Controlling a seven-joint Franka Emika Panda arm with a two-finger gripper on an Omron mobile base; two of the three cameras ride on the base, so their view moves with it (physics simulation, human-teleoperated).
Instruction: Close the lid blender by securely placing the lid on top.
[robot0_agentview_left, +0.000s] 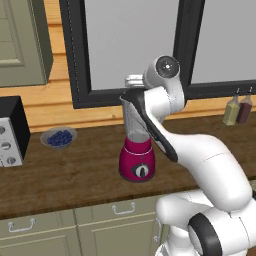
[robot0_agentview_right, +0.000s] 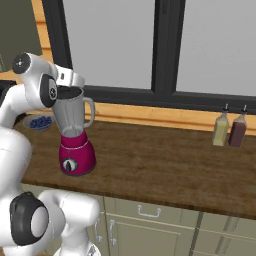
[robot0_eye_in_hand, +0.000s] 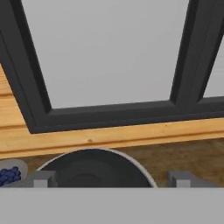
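The blender (robot0_agentview_left: 136, 161) stands on the wooden counter, a magenta base with a round dial under a tall clear grey jar (robot0_agentview_right: 73, 116) with a side handle. The black lid (robot0_eye_in_hand: 94, 169) lies in the jar's mouth, ringed by the jar's pale rim; in the right base view the lid (robot0_agentview_right: 69, 93) is a dark disc at the jar's top. My gripper (robot0_eye_in_hand: 112, 178) hangs directly over it, open, its two fingertips (robot0_eye_in_hand: 43, 178) spread wide to either side of the lid. The white hand (robot0_agentview_right: 70, 78) sits just above the jar.
A grey bowl of blueberries (robot0_agentview_left: 59, 137) sits left of the blender, and a toaster oven (robot0_agentview_left: 10, 132) stands at the far left. Two bottles (robot0_agentview_right: 229, 130) stand at the counter's back right. A dark window frame (robot0_eye_in_hand: 109, 116) runs close behind the jar.
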